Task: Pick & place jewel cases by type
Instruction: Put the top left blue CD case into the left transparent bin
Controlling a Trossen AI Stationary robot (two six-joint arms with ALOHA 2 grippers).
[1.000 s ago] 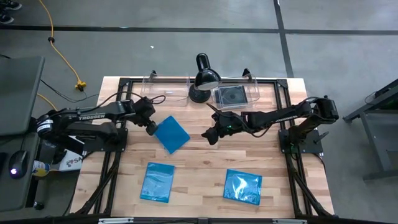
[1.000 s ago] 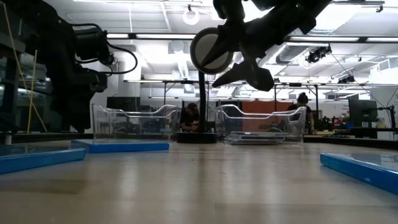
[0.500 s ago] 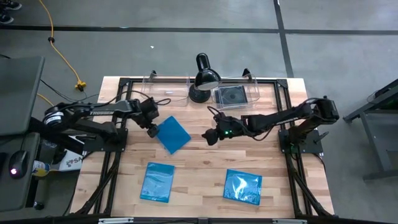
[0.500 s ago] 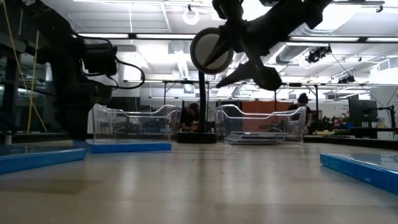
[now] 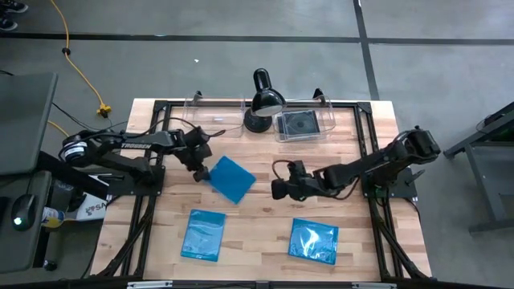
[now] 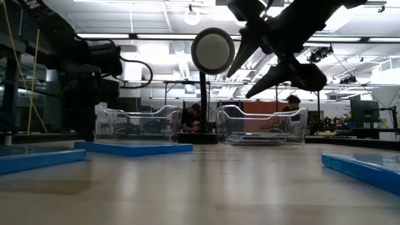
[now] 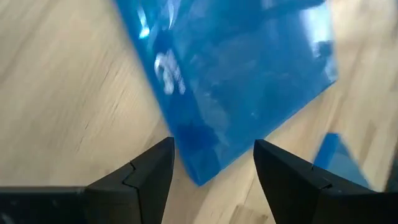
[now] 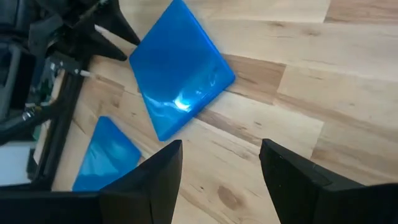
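We see the left gripper (image 5: 197,168) at centre-left, fingers spread around a corner of the tilted blue jewel case (image 5: 234,178), likely nudging it into a graspable position. The right gripper (image 5: 279,189), mid-frame, hangs open and empty, apparently ready to help.

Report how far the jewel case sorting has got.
Done: one black case lies in the right clear bin.
In hand: the left gripper, open, at the corner of the middle blue case; the right gripper open above the table.
Left: three blue cases on the table, including two front ones.
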